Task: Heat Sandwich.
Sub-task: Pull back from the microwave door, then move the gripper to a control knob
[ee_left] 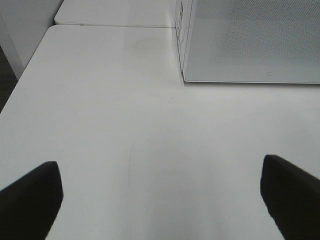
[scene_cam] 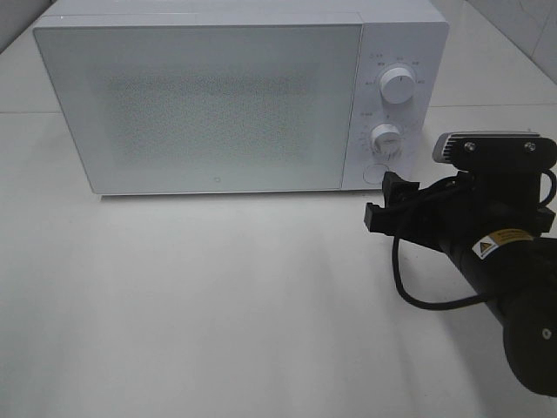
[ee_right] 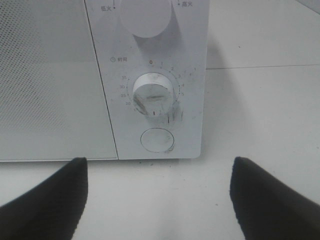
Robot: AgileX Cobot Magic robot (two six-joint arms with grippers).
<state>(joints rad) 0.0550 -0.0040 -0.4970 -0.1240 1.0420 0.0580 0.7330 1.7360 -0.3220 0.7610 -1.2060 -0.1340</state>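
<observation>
The sandwich shows in no view, so I cannot tell where it is. The white microwave (scene_cam: 200,104) stands on the white table (scene_cam: 218,305) with its door closed. The right gripper (ee_right: 157,200) hangs in front of the round button (ee_right: 157,140) below the timer knob (ee_right: 154,94), jaws wide apart and empty. The left gripper (ee_left: 160,200) hangs over bare table, fully spread and holding nothing.

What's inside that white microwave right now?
Cannot tell. The microwave door is shut, and its dotted window shows only a grey blur. No sandwich shows in any view.
</observation>
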